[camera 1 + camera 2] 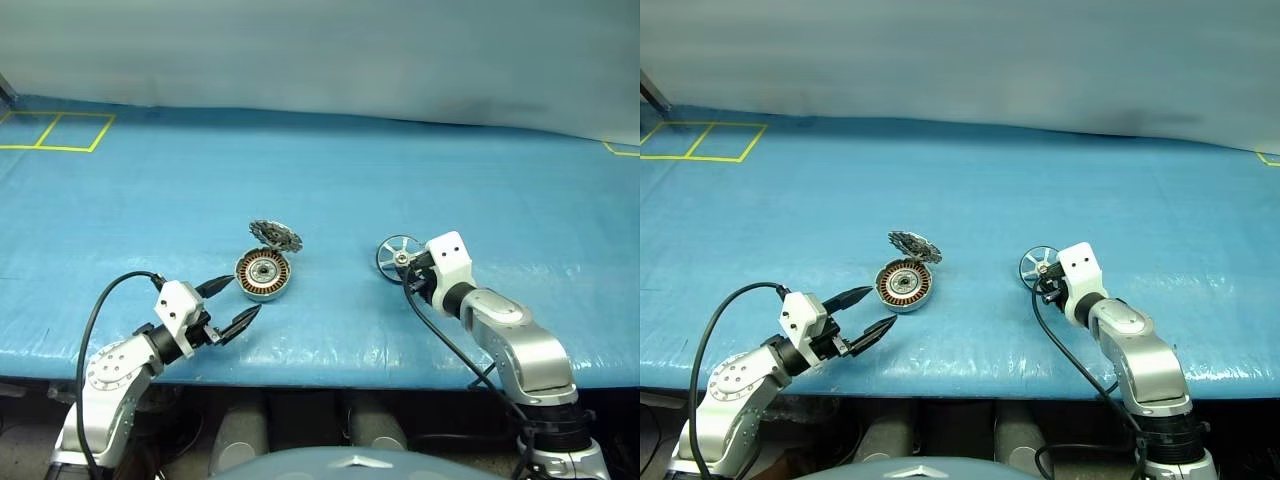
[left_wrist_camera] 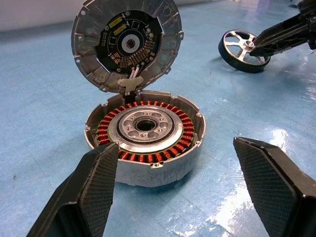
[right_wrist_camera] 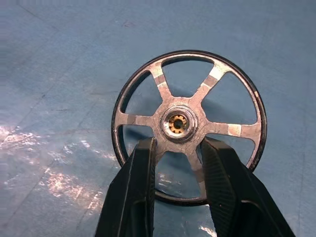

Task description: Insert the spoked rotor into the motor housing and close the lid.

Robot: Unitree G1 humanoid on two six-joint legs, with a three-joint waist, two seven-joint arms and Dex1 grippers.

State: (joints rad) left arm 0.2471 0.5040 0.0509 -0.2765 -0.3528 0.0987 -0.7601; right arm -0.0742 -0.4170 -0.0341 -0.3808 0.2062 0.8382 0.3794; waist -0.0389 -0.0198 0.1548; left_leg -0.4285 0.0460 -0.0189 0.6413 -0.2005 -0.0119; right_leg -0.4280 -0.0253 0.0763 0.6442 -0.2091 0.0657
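Note:
The spoked rotor is tipped up on its rim on the blue mat, right of centre. My right gripper is closing on it, one finger on each side of the hub with a spoke between them. The motor housing rests left of centre, its copper windings and silvery centre exposed. Behind it the lid stands open on its hinge, dark inner face showing. My left gripper hovers just in front of the housing, open wide, with nothing between its fingers.
The blue mat covers the whole table, and its front edge runs under my arms. Yellow tape squares mark the far left corner. A black cable loops off each wrist.

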